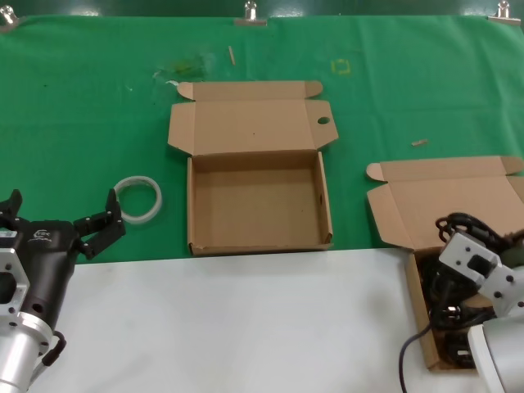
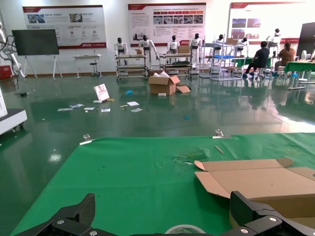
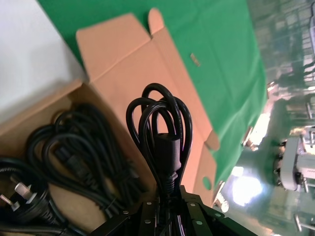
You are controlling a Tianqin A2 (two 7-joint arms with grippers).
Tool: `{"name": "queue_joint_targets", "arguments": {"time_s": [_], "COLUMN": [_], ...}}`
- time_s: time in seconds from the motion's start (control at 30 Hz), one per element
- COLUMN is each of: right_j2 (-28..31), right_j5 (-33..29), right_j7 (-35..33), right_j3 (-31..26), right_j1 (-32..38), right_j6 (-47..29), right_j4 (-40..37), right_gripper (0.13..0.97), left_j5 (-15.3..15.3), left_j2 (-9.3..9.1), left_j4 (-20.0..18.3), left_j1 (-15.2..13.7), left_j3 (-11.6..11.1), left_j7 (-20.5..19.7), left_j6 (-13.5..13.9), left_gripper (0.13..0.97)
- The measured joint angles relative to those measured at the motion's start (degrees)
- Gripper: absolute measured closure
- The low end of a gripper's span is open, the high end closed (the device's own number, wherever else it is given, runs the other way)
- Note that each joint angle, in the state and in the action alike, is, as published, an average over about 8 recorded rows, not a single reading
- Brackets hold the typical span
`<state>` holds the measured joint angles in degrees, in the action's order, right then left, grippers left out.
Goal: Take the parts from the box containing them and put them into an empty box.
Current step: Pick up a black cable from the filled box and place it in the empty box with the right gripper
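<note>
While the right gripper [image 3: 165, 209] pinches a black coiled power cable [image 3: 160, 132] between its fingers, the loops stick out just past the fingertips, above the lidded brown cardboard box [image 3: 123, 64] holding more cables [image 3: 78, 157]. Left gripper [image 1: 61, 221]: fingers spread, idle, white plastic ring [image 1: 137, 199] just beyond; empty oval-holed cardboard box [image 1: 259, 196] further inward.

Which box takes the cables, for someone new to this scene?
On the green cloth, find the open cardboard box at the middle, the empty box. Unlike the cable-filled box at the right gripper, it holds nothing, and its lid has an oval hole.
</note>
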<state>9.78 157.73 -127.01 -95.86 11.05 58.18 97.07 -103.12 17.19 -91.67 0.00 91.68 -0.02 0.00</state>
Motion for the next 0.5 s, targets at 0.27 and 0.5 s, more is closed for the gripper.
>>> {"name": "queue_joint_targets", "arguments": {"time_s": [0.27, 0.5], "right_j2": [0.00, 0.00], "right_j5": [0.00, 0.01], "right_j7": [-0.55, 1.39], "right_j3": [-4.28, -11.38], "right_j1": [1.36, 5.01], "right_j6": [1.21, -2.36], "right_j4": [6.18, 4.14], "right_gripper": [0.892, 0.892], "left_j5": [0.00, 0.00], "left_j2": [0.00, 0.00], "left_j4": [0.00, 0.00], "left_j1": [0.00, 0.00], "left_j3": [0.00, 0.00], "left_j7": [0.00, 0.00], "left_j6": [0.00, 0.00], "left_gripper": [0.132, 0.132]}}
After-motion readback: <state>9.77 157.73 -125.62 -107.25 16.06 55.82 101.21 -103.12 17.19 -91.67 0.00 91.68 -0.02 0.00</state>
